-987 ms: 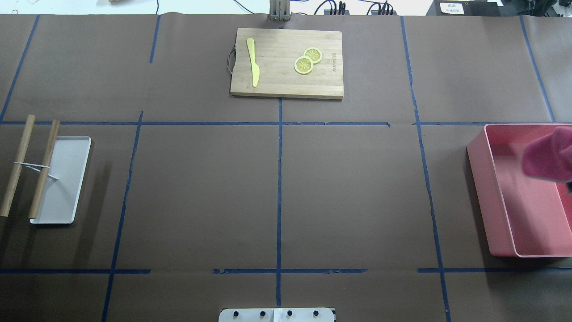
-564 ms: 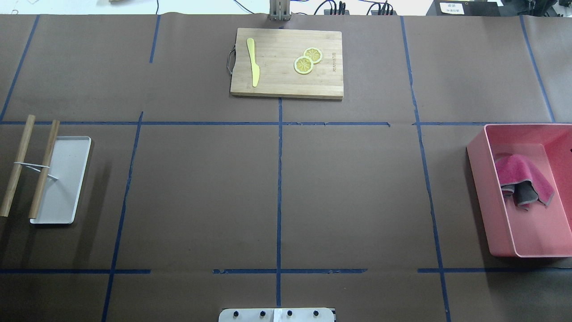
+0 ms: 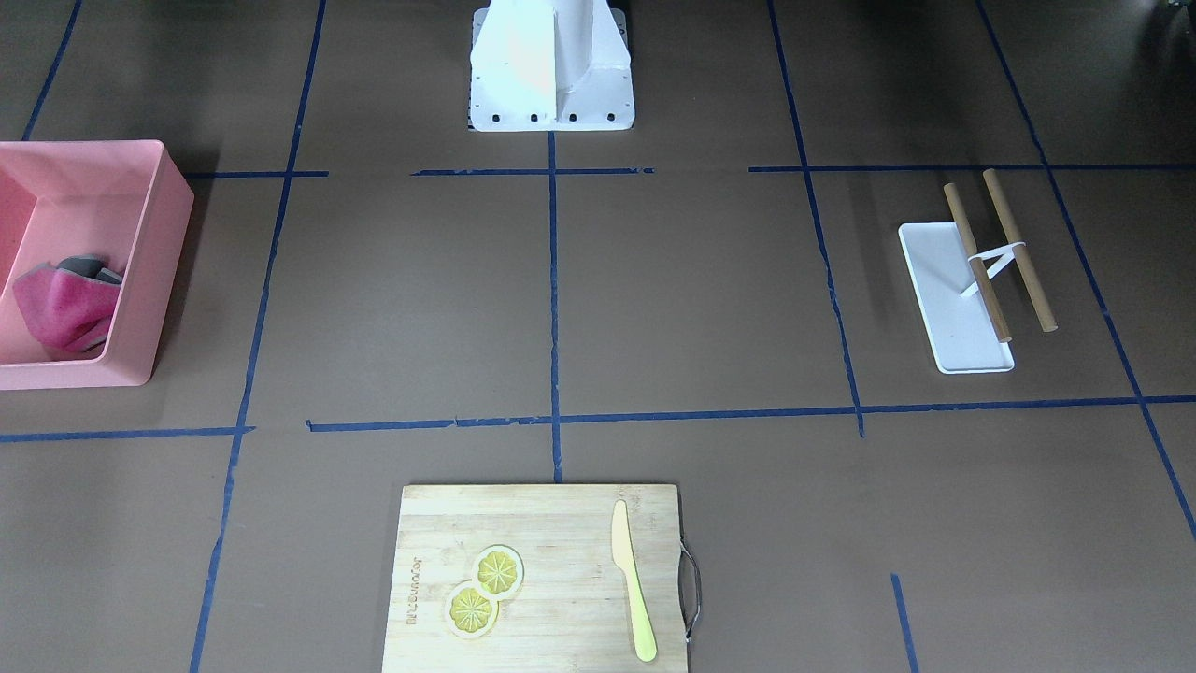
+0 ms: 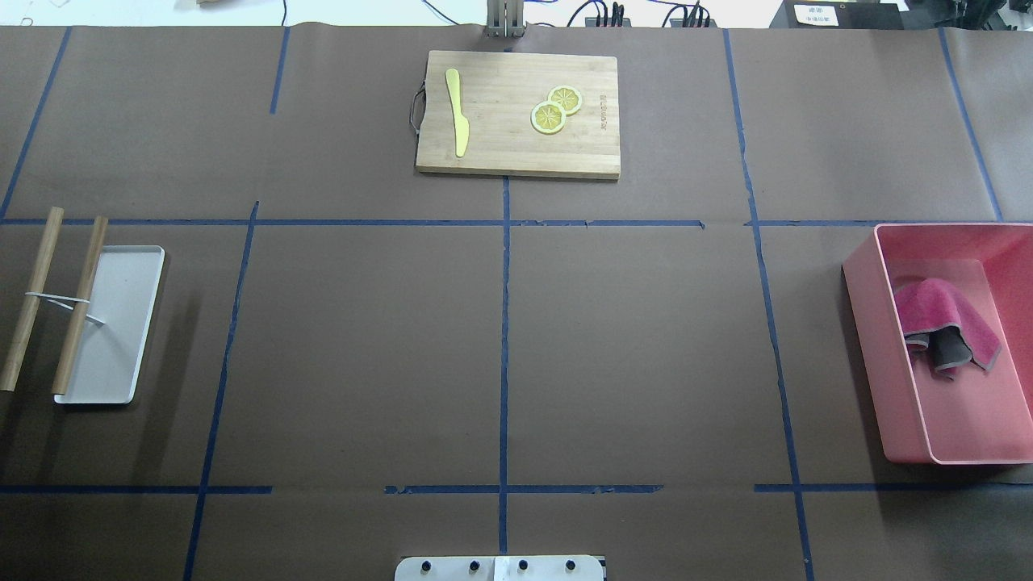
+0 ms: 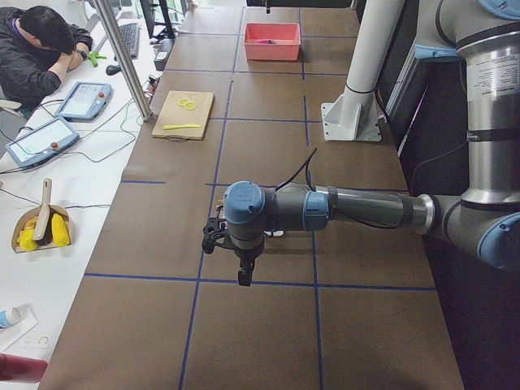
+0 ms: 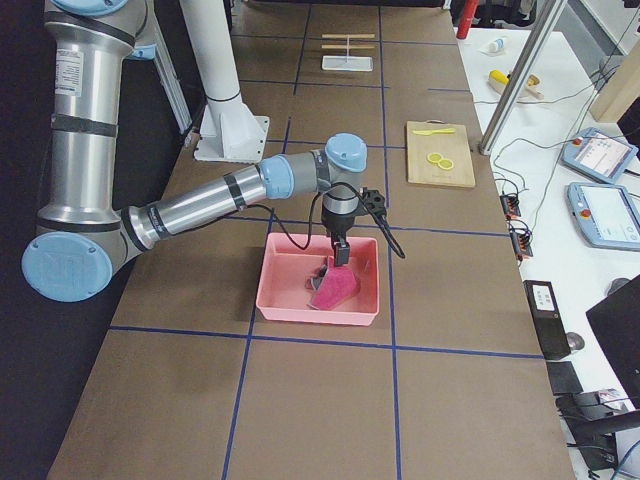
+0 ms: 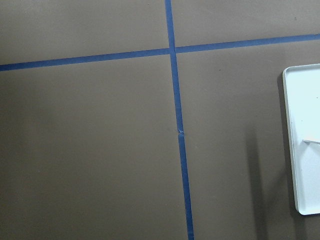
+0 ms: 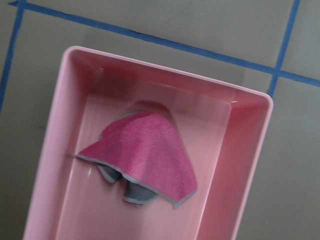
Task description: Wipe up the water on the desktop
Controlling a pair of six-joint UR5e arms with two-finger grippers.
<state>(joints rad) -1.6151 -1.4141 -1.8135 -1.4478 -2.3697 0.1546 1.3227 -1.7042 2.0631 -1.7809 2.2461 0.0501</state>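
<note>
Well, one broad desktop (image 4: 363, 347) fills the place: matte brown paper crossed by dark-blue tape lines into a grid, and everything else stands on it.

By count: one pink plastic bin (image 4: 871, 323) at the robot's right end, with one pink cloth with a grey underside (image 4: 940, 311) lying crumpled inside it. One bamboo cutting board (image 4: 516, 145) sits at the far edge from the robot, carrying two lemon slices (image 4: 549, 118), which overlap, and one yellow knife (image 4: 458, 113) well apart from them. At the robot's left end is one white rectangular tray (image 4: 121, 323), and two brown rods (image 4: 32, 298) joined by a white band lie side by side, one across the tray's edge and one just off it.

Writing is engraved along the board's short edge, too small to read.

Two arms are out. The left gripper (image 5: 243, 280) hangs over bare desktop beside a tape line, and the right gripper (image 6: 341, 262) hangs over the bin, above the cloth. Only the end-of-table views catch them, so I cannot tell whether either is spread or closed.

A white pedestal (image 3: 551, 65) is bolted down on the robot's side. Beyond the far edge runs a white bench with cables and two teach pendants (image 5: 89, 97), where a person (image 5: 36, 57) sits.
</note>
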